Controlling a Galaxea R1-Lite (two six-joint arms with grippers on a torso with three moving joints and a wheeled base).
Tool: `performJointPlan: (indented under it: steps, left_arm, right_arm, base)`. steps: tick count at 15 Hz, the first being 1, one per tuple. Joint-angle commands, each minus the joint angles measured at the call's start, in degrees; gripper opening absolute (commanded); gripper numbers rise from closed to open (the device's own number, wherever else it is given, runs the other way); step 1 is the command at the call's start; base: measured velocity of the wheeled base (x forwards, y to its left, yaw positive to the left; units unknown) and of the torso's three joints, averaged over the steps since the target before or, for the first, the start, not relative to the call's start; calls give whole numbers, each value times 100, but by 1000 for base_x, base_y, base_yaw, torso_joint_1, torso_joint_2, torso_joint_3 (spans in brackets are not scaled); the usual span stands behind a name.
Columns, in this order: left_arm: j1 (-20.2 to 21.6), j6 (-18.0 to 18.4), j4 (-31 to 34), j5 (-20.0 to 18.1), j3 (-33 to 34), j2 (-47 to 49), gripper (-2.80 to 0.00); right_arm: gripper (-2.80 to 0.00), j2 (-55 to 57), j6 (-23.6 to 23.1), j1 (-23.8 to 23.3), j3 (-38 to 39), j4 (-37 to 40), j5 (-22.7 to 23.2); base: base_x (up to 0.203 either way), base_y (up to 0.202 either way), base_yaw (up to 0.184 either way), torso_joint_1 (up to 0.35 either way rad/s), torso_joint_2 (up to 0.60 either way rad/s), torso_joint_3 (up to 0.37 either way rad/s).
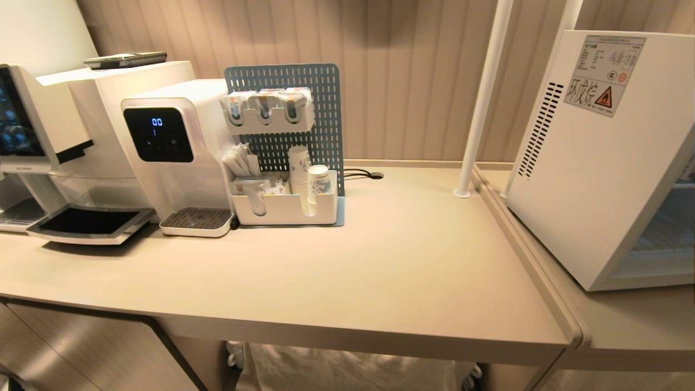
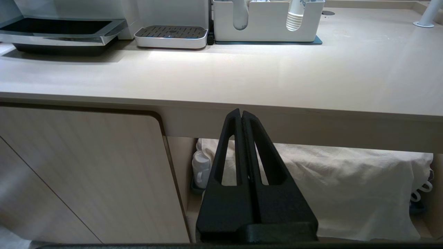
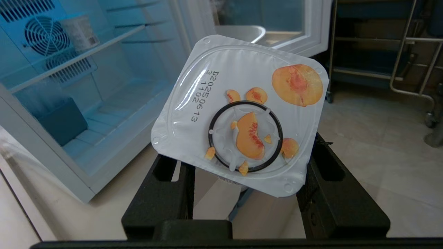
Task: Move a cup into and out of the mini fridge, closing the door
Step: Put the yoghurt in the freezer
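A cup [image 3: 238,103] with a square white foil lid printed with peach slices sits tilted between the fingers of my right gripper [image 3: 242,169], which is shut on it. It hangs just outside the mini fridge [image 3: 52,152], whose blue-lit inside and clear shelf are exposed. The door [image 3: 316,27] stands swung open beyond the cup. In the head view the mini fridge [image 1: 592,163] shows its white vented side on the right counter, and neither arm appears there. My left gripper [image 2: 241,112] is shut on nothing, parked low before the counter's front edge.
A second small container [image 3: 79,33] stands on the fridge's upper shelf. On the counter [image 1: 407,260] sit a coffee machine [image 1: 32,136], a water dispenser [image 1: 174,157] and a caddy of paper cups [image 1: 293,206]. A white pole [image 1: 480,108] rises near the fridge.
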Motion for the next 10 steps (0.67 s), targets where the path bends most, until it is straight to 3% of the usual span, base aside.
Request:
performJointPlan:
  steps: [1,2,5,6,7,8,10]
  left_arm:
    - [1,-7,-4,-2,1,3,-280]
    - [1,-7,-4,-2,1,9,-280]
    - [1,-7,-4,-2,1,9,-280]
    - [1,-7,-4,-2,1,9,-280]
    - [1,-7,-4,-2,1,9,-280]
    - [1,-7,-4,-2,1,2,-280]
    - [1,-7,-4,-2,1,0,-280]
  right_arm:
    - [-280,-1797,-74,-95,167,362,403]
    - [-280,-1976,-94,-118,207,499,1216]
    - [-280,-1946,-226,-158,264,1125,4572]
    - [-280,-1936,-296,-166,257,1589,5377]
    - [-280,-1916,-455,-167,231,2306,5867]
    - [-280,-1887,-603,-167,162,2832,6042]
    - [-280,-1902,-508,-169,122,2874,6103]
  base:
    - [0,0,0,0,0,0]
    - [0,0,0,0,0,0]
    - [0,0,0,0,0,0]
    - [0,0,0,0,0,0]
    - [0,0,0,0,0,0]
    - [0,0,0,0,0,0]
    - [0,0,0,0,0,0]
